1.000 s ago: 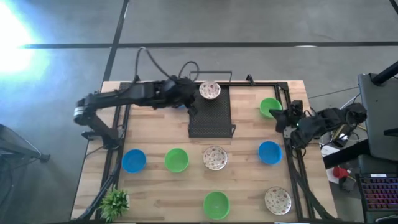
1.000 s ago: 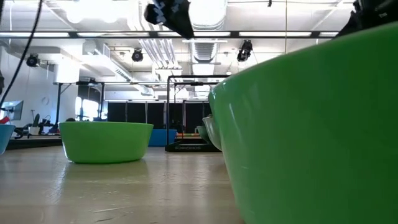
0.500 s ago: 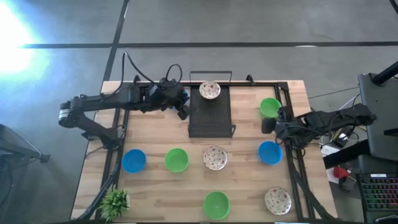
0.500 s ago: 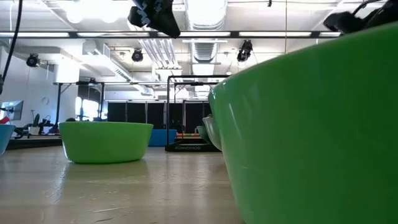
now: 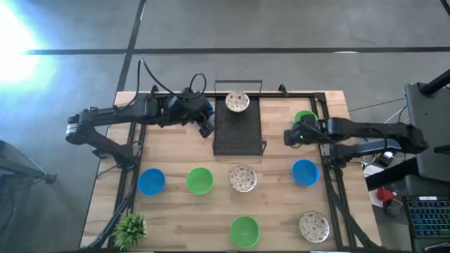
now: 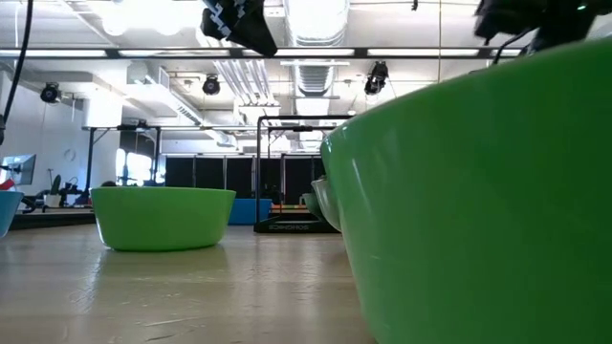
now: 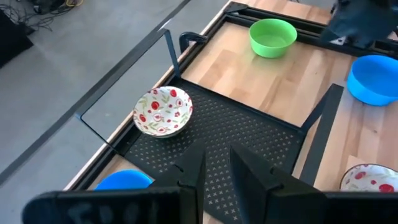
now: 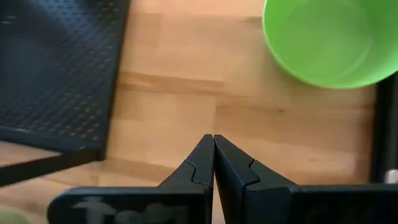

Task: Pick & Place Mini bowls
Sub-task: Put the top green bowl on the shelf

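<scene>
High view: the left gripper [image 5: 204, 128] hangs just beside the black perforated metal tray [image 5: 237, 130], which carries one white floral mini bowl [image 5: 237, 102]. The right gripper [image 5: 290, 136] sits beside a plain green mini bowl [image 5: 305, 120] on the wooden surface [image 5: 274, 186].

Left wrist view: jaws slightly spread, holding nothing, over the tray.

Right wrist view: jaws pressed together, empty, near the green bowl.
</scene>
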Motion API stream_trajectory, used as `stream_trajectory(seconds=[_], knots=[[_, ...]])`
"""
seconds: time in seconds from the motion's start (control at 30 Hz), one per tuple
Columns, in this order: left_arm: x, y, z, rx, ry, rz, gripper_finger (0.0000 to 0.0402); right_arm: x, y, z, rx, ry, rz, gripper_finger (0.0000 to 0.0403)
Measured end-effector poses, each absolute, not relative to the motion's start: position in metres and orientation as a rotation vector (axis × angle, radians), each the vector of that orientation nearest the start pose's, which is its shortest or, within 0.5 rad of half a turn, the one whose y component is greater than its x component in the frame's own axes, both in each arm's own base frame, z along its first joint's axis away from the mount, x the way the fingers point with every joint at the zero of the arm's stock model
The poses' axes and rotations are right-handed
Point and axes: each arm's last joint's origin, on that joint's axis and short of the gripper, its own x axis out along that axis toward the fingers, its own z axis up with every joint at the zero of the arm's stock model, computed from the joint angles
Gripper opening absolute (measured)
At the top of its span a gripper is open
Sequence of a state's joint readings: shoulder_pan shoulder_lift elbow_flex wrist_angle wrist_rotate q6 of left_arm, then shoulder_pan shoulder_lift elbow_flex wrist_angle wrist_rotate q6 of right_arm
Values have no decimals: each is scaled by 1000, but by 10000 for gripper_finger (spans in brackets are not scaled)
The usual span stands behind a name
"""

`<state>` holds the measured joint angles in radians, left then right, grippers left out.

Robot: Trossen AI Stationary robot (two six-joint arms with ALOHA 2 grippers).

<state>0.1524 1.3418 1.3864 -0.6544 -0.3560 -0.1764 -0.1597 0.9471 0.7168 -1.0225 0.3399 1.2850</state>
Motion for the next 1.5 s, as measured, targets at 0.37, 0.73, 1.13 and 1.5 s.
stream_trajectory(seconds=[0.37,0.73,1.13,1.5], knots=[[275,52,377,-96,574,518,67,152,-79,228,973,913,-1238,8],[275,52,377,-96,574,518,67,149,-102,218,992,1015,-1218,23],[275,52,377,-96,573,518,67,154,-128,204,939,1017,-1266,119],[275,52,377,-100,572,520,67,158,-153,173,949,1147,-1290,130]])
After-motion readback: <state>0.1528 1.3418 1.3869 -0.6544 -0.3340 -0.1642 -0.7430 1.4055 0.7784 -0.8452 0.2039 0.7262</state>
